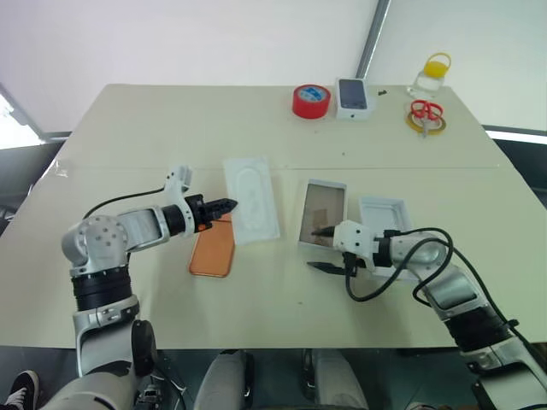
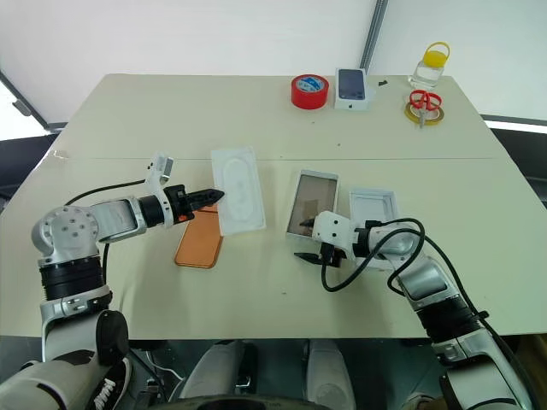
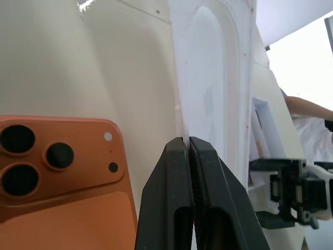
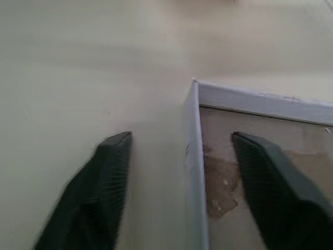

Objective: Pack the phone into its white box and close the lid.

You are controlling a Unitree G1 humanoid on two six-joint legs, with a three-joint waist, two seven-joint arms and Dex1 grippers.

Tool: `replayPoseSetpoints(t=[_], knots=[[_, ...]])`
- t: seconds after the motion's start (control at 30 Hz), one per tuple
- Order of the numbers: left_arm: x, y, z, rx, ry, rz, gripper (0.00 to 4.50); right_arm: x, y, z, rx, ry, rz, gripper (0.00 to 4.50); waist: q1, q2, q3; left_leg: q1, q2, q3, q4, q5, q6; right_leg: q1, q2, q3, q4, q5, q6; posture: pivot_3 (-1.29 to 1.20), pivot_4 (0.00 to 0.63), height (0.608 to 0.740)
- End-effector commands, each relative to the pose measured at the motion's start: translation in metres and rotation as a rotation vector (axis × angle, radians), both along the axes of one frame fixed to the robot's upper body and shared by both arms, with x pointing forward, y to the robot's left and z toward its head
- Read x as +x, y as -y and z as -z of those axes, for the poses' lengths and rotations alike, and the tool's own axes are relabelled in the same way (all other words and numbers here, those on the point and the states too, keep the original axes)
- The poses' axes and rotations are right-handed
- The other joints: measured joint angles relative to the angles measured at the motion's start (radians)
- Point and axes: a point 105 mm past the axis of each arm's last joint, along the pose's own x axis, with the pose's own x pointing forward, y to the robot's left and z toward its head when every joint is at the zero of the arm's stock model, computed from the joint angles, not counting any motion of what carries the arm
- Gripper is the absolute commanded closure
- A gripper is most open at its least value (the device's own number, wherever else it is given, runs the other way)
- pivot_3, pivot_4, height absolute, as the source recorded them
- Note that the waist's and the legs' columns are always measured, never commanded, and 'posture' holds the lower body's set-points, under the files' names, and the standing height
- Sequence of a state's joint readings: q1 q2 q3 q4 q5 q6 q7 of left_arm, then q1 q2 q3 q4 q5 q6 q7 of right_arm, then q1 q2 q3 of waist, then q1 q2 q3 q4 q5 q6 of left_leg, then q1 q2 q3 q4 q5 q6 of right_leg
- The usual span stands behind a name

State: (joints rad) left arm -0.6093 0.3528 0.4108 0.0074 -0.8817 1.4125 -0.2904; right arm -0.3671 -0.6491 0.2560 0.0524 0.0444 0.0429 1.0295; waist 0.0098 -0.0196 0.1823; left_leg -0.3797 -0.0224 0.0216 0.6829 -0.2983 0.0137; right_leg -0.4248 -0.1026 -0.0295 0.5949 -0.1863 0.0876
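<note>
My left pincer is pressed fully shut. In the left wrist view a thin white edge runs out from between its tips, so I read it as pinching the near-left rim of the flat insert - the moulded sheet with the oval. My guess is that the insert is to go into the white box.

The phone lies camera-side up on the tabletop, just below that pincer. Its top corner is clear of the insert's edge, and nothing is holding it. It is well apart from the tray it has to go into, so the packing itself has not started.

Further right, the white box rests open side up, showing a brownish floor. It is empty and waiting.

My right pincer sits at the box's near end with its jaws about half apart. The right wrist view shows one finger outside the side wall and the other over the floor. They straddle the wall by its corner with a gap on both sides, so it grips nothing yet. I take this as lining up to steady or shift the tray.

Just beside the box on the far right lies the lid, hollow side up and untouched - it goes on last.
</note>
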Motion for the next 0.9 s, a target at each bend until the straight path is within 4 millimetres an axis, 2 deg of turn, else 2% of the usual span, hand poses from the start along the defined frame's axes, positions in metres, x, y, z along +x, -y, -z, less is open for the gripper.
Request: replayPoseSetpoints(t=[0.03, 0.1, 0.3, 0.43, 0.57, 0.67, 0.83, 0.87, 0.9], knots=[[-0.001, -0.002, -0.013, -0.017, 0.051, -0.011, 4.50, 0.003, 0.001, -0.012, 0.024, 0.014, -0.002, 3.32, 0.001, 0.000, 0.000, 0.000, 0.000, 0.000, 0.000, 0.000, 0.000, 0.000, 0.000, 0.000, 0.000, 0.000, 0.000, 0.00, 0.150, 0.740], [0.000, -0.002, -0.014, -0.033, 0.043, -0.016, 4.50, 0.001, -0.003, -0.016, 0.044, 0.016, -0.021, 4.44, 0.000, 0.000, 0.000, 0.000, 0.000, 0.000, 0.000, 0.000, 0.000, 0.000, 0.000, 0.000, 0.000, 0.000, 0.000, 0.00, 0.150, 0.740], [-0.007, 0.014, -0.019, -0.130, -0.032, 0.090, 4.50, -0.016, -0.012, -0.011, 0.030, 0.014, -0.124, 4.44, 0.002, 0.000, 0.000, 0.000, 0.000, 0.000, 0.000, 0.000, 0.000, 0.000, 0.000, 0.000, 0.000, 0.001, 0.002, 0.00, 0.150, 0.740], [-0.009, 0.026, -0.024, -0.157, -0.036, 0.133, 4.50, -0.020, -0.020, -0.014, 0.046, 0.022, -0.162, 4.44, -0.001, -0.001, 0.000, 0.000, 0.000, 0.000, 0.000, 0.000, 0.000, 0.000, 0.000, 0.000, 0.000, 0.001, 0.002, 0.00, 0.150, 0.740], [-0.006, 0.032, -0.017, -0.137, -0.041, 0.116, 4.50, -0.023, -0.025, -0.012, 0.045, 0.009, -0.183, 4.44, -0.001, -0.001, 0.000, 0.000, 0.000, 0.000, 0.000, 0.000, -0.001, 0.000, 0.000, 0.000, 0.000, 0.001, 0.002, 0.00, 0.150, 0.740], [-0.005, 0.038, -0.014, -0.136, -0.044, 0.116, 4.50, -0.024, -0.029, -0.017, 0.114, -0.031, -0.168, 3.65, -0.001, -0.001, 0.000, 0.000, 0.000, 0.000, 0.000, 0.001, -0.001, 0.000, 0.000, 0.000, 0.000, 0.001, 0.002, 0.00, 0.150, 0.740], [-0.003, 0.058, -0.013, -0.145, -0.032, 0.148, 4.50, -0.021, -0.011, -0.023, 0.077, 0.049, -0.109, 1.10, 0.005, -0.001, 0.001, -0.001, -0.001, -0.001, 0.000, 0.000, -0.002, 0.000, 0.000, 0.000, -0.001, 0.001, 0.002, 0.00, 0.150, 0.740], [-0.003, 0.060, -0.012, -0.146, -0.037, 0.152, 4.50, -0.020, -0.004, -0.027, 0.087, 0.045, -0.083, 0.72, 0.003, -0.001, 0.001, -0.001, -0.001, -0.001, 0.000, 0.000, -0.001, 0.000, -0.001, 0.000, -0.001, 0.001, 0.002, 0.00, 0.150, 0.740], [-0.003, 0.063, -0.012, -0.144, -0.035, 0.162, 4.50, -0.019, 0.005, -0.031, 0.099, 0.046, -0.051, 0.72, 0.003, -0.001, 0.001, -0.001, -0.001, -0.001, 0.000, 0.000, -0.001, 0.000, 0.000, 0.000, -0.001, 0.001, 0.002, 0.00, 0.150, 0.740]])
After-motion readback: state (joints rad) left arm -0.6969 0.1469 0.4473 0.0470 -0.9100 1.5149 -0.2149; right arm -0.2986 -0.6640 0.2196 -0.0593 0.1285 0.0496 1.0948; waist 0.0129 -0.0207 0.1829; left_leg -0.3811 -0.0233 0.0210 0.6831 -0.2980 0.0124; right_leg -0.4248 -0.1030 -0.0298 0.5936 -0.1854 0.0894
